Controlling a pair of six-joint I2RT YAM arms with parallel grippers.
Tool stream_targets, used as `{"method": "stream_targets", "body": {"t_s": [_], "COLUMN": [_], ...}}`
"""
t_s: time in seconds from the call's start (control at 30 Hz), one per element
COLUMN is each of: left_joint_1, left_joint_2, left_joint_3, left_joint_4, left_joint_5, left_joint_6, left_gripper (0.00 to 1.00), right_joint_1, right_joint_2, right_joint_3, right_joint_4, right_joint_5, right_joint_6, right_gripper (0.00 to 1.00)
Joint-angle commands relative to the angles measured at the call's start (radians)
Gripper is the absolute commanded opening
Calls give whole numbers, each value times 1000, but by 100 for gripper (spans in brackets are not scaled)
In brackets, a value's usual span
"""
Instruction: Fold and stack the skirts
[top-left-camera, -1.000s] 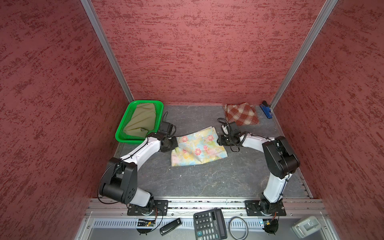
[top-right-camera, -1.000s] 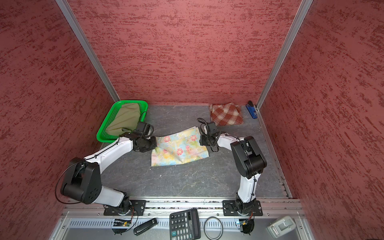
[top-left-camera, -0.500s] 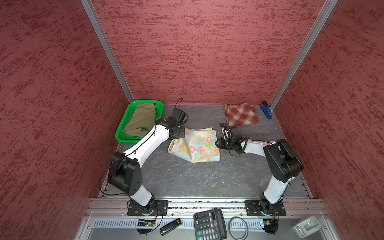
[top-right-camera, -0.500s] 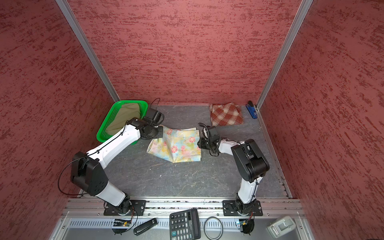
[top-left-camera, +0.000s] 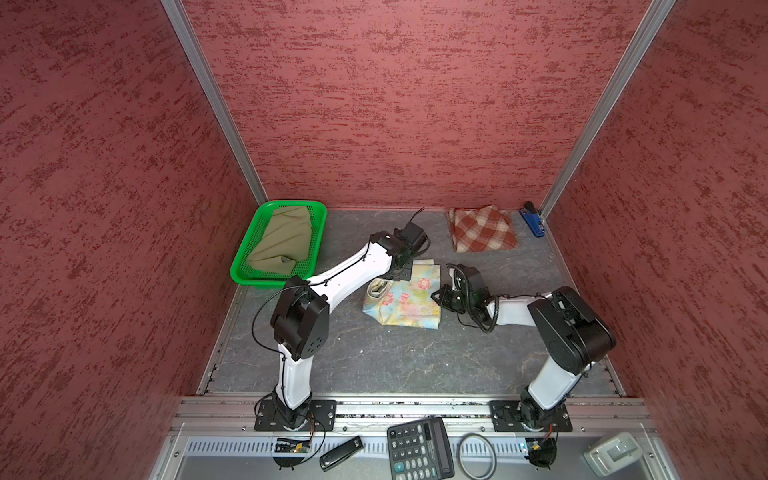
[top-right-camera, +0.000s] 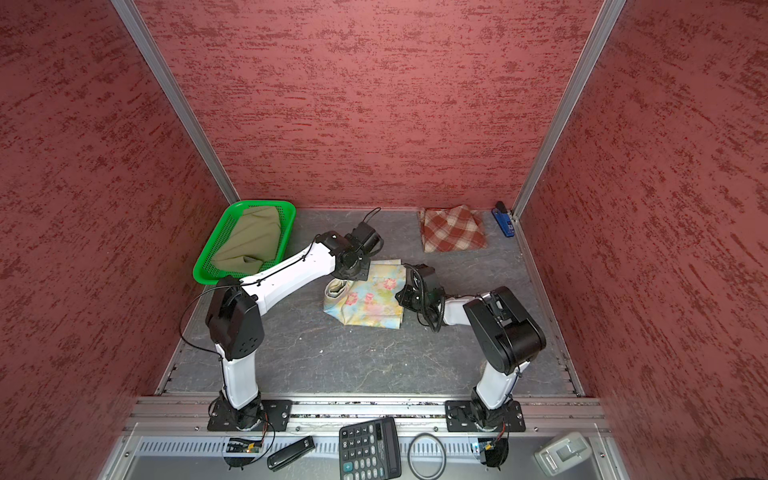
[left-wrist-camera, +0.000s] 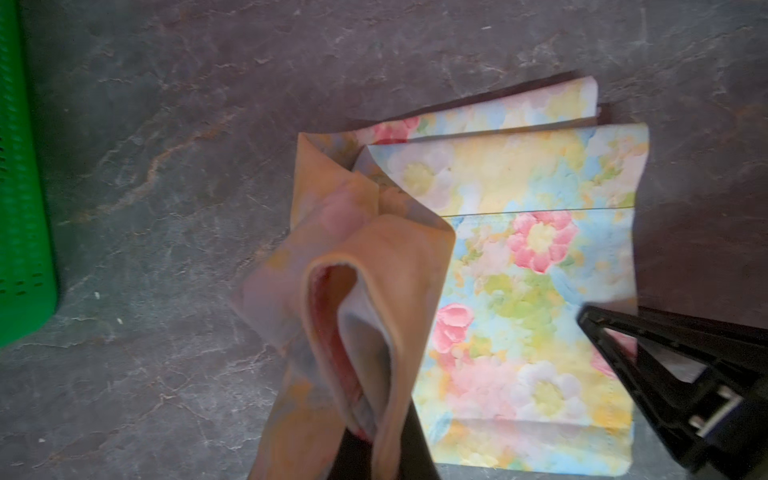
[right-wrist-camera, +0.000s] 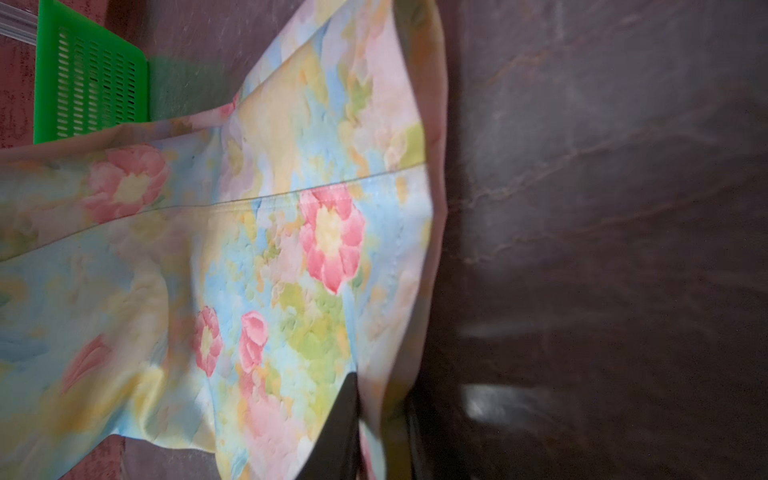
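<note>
1. Both top views show the green basket (top-left-camera: 266, 283) at the table's (top-left-camera: 374, 357) far left. It holds the olive skirt (top-left-camera: 282, 241), partly hidden by the mesh wall.
2. The floral skirt (top-left-camera: 409, 301) lies mid-table, half folded, between both grippers. The plaid skirt (top-left-camera: 482, 228) lies folded at the far right, well apart.
3. The left gripper (top-left-camera: 392, 277) is clamped on a raised bunch of the floral skirt, its fingertips buried in cloth.
4. The right gripper (right-wrist-camera: 378, 440) has that skirt's edge between its fingers; blur hides whether it grips.
5. The calculator's (top-left-camera: 419, 451) key markings are unreadable.
</note>
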Motion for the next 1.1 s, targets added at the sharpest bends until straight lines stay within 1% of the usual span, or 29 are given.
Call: {"method": "stream_targets", "body": {"t_s": [0.0,0.13,0.33,0.5,0.6,0.7,0.87,1.0,1.07], "left_joint_1": [-21,-55,-93,-101,-103,-106,-120,-140,-144], "left_joint_2": [9,41,58,80,86,95,128,158,161], "left_joint_3": [30,17,-53,-106,-141,-154,-148,-143,-148], "left_joint_4": [41,114,294,388,442,469,503,524,550], "left_joint_5": [72,144,233,238,238,224,225,226,242], "left_joint_6": [-76,-147,-263,-329,-359,-368,-375,-390,-412], "left_gripper": [0,0,0,0,0,0,0,0,7], "right_joint_1": [11,11,12,10,8,-2,-34,-68,-85], "right_joint_2": [-9,-17,-28,-57,-72,-95,-156,-241,-291], "right_joint_3": [-45,-88,-127,-153,-157,-173,-210,-249,-264], "right_joint_4": [35,101,154,176,177,164,131,69,36], "right_joint_5": [-5,-3,-19,-19,-33,-29,-26,-5,1], "right_joint_6": [72,113,147,171,174,180,170,151,137], "right_gripper": [19,19,19,23,30,40,49,57,60]}}
